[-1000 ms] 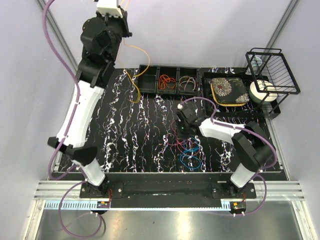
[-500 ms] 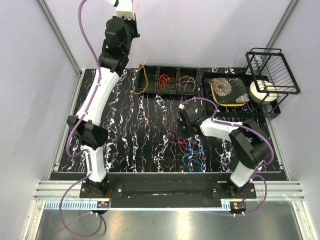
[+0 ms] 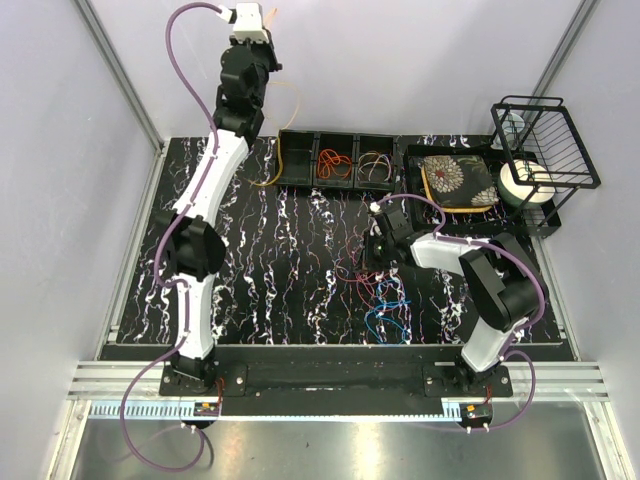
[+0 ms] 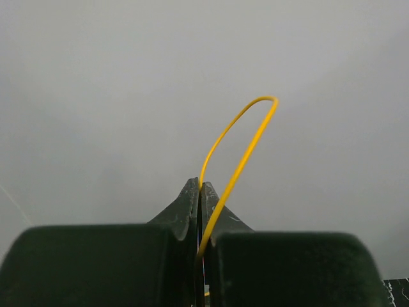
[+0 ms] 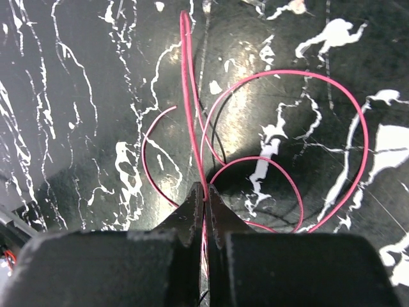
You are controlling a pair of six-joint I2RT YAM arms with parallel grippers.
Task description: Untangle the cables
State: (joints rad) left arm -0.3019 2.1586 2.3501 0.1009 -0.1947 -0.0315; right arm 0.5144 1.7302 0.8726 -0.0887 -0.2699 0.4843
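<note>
Nearest the arm bases, a loose heap of blue cables (image 3: 385, 322) lies on the black, white-veined table (image 3: 260, 270), right of centre, with red and pink-purple loops tangled just beyond and touching them. Over that heap the right gripper (image 5: 204, 190) sits low above the table, its jaws pressed together on a red cable (image 5: 189, 96). Its wrist camera shows the strand running straight out from the fingertips, while other red loops curl on the tabletop around it. Farther back, along the table's far edge, a black divided tray (image 3: 300, 165) holds orange cables (image 3: 334, 162) in its middle compartment and a paler bundle in its right one. To its right is a second tray with a floral-patterned item, and past that a black wire rack (image 3: 548, 130). Farthest of all, the left arm is stretched high against the grey back wall. The left gripper (image 4: 200, 188) is clamped on a yellow cable (image 4: 254, 144), which arches up from the fingertips in a narrow loop. In the overhead view it trails down toward the table beside the tray's left end.
</note>
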